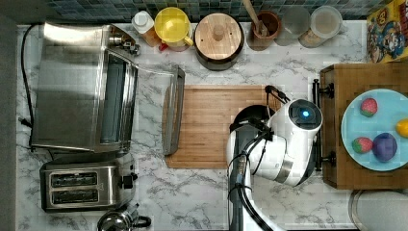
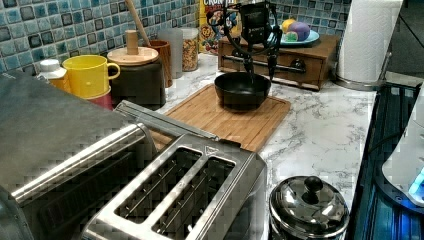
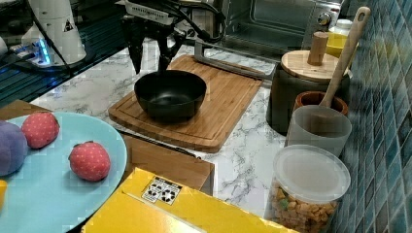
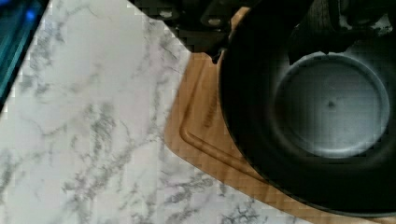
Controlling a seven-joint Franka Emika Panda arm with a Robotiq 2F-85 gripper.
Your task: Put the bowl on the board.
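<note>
Even, bright overhead light; soft short shadows on the marble bench (image 1: 202,192). Glare on the toaster oven (image 1: 72,82) top. All views blocky, compressed. Wrist view: gripper parts dark, blurred.

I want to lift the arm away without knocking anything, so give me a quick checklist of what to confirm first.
1. Bowl sits on the board: ok.
2. Bowl upright, not tilted: ok.
3. Bowl fully inside the board's edge: ok in the right view, near the corner.
4. Gripper fingers spread and off the rim: open; contact cannot tell.
5. Pot and oven door away from the bowl: ok.
</note>
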